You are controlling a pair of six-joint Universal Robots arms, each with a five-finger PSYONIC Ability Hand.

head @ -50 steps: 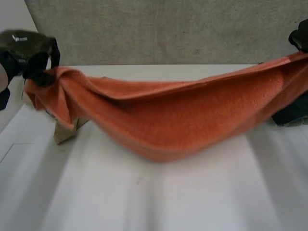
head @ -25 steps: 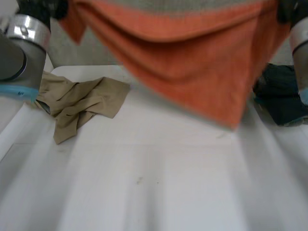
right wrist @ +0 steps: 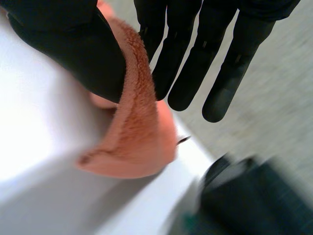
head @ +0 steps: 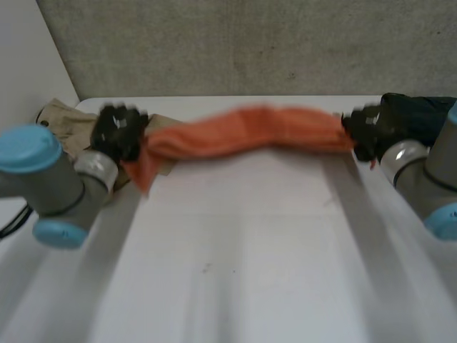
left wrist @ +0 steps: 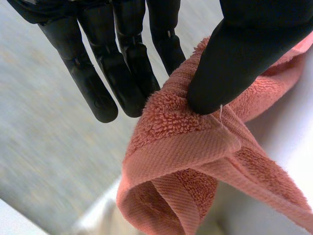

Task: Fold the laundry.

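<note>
Nearest the camera, the white tabletop (head: 235, 271) lies bare in front of the orange towel (head: 243, 132), which is bunched into a rope-like band strung across the tabletop's far part. The left hand (head: 118, 132) pinches the towel's left end between thumb and straight fingers, and the right hand (head: 365, 128) grips its right end the same way. The step in hand looks like laying the towel out before any fold. The next move likely calls for spreading it flat, edges squared. Beyond the towel's left end lies a crumpled tan garment (head: 64, 118), beyond its right end a dark garment (head: 421, 118), and behind the towel a concrete wall (head: 250, 43). No brand, label or writing can be read.
</note>
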